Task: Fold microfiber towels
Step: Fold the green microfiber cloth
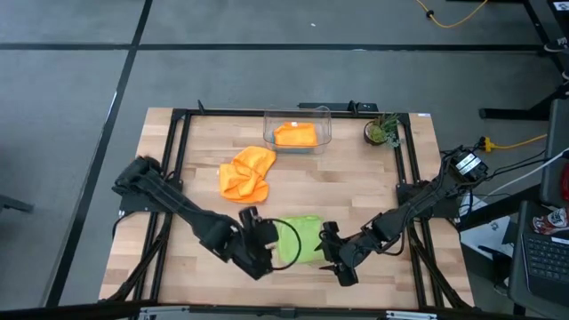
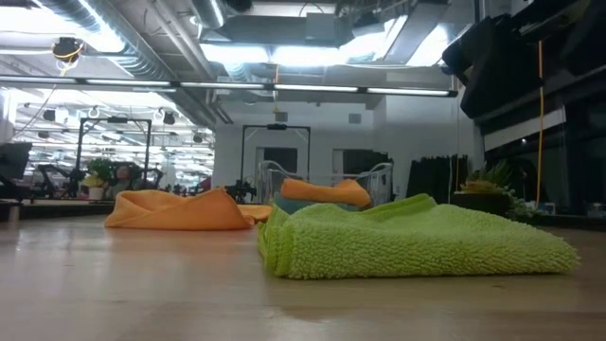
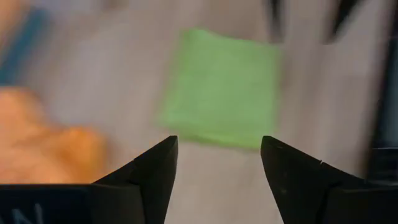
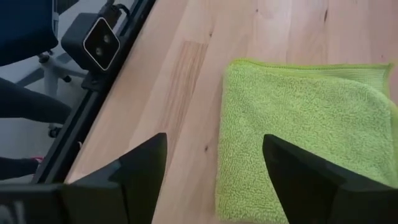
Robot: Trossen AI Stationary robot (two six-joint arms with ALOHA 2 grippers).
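Observation:
A lime green towel (image 1: pixel 300 240) lies folded into a flat square near the table's front edge, resting on its underside (image 2: pixel 417 242). My left gripper (image 1: pixel 267 242) hovers open just left of it and above it, looking down on the green towel (image 3: pixel 221 87). My right gripper (image 1: pixel 331 251) stands open at the towel's right front side, over bare wood beside the green towel's edge (image 4: pixel 305 137). A crumpled orange towel (image 1: pixel 247 173) lies mid-table. Another orange towel (image 1: pixel 295 135) sits in the clear bin (image 1: pixel 322 124), with a bit of teal (image 2: pixel 292 203) under it.
A small potted plant (image 1: pixel 382 132) stands at the back right. A black frame (image 1: pixel 178 142) runs around the wooden table top. Bare wood shows at the front left and at the right of the green towel.

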